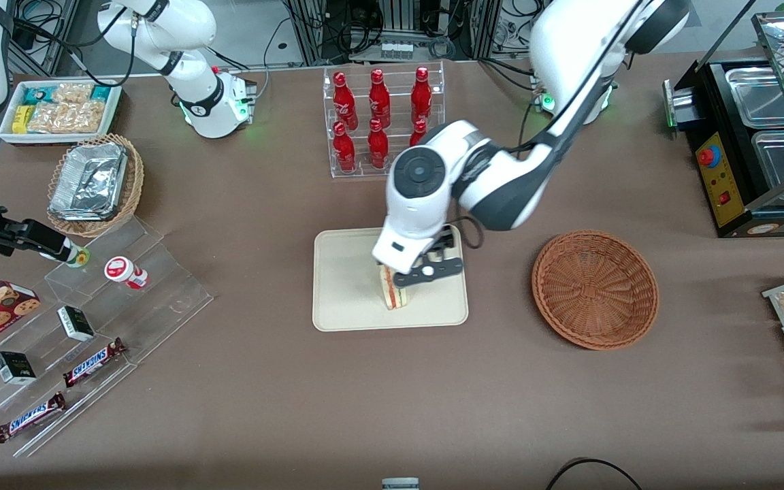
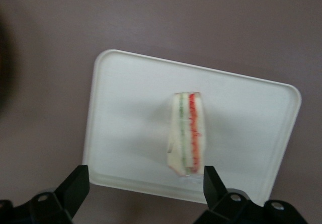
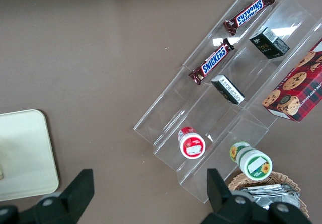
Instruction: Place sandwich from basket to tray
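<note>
The tray [image 1: 344, 286] lies flat on the brown desk [image 1: 242, 381], and the sandwich [image 1: 392, 294] stands on it, set on one bread face's edge with its striped cut side up. It is a pale wedge with green, pinkish and red filling lines. In the front view its long axis runs toward and away from the camera, with the layers running along its length. The hand [image 1: 414, 272] hovers high above it, its fingers [image 2: 75, 186] spread wide apart and touching nothing. The wrist view shows the whole cut edge [image 2: 187, 133], which the arm partly hides from the front. The basket [image 1: 595, 289] sits beside the tray, toward the working arm's end.
</note>
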